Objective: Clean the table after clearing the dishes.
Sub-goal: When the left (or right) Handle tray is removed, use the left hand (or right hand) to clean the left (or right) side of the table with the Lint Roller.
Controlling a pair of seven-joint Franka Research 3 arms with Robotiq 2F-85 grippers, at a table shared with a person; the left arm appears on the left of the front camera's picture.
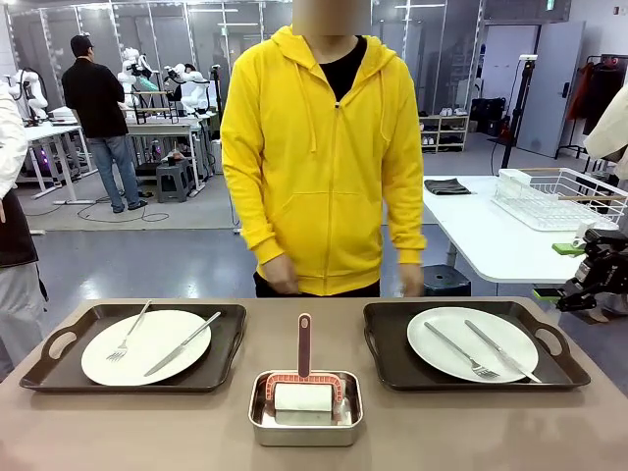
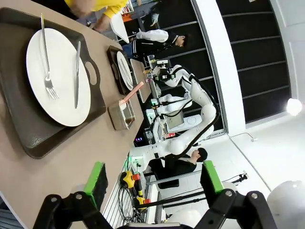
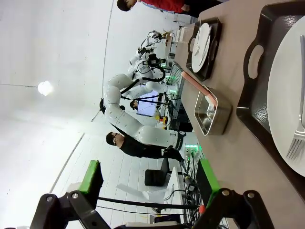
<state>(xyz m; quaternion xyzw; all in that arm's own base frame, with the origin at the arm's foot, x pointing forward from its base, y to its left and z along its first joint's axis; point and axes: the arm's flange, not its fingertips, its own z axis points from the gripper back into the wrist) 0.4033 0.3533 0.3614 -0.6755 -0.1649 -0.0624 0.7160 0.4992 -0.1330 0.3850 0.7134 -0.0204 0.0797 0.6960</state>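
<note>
Dishes on table; well apart from spread fingers

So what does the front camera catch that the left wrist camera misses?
Front view adds the person's yellow hoodie in full, a clear look at the white roll inside the steel pan, and a wire dish rack off to the side. Left wrist view adds the left gripper up close, jaws open. Both share the two trays, the white plates with forks and knives, and the pan.
</note>
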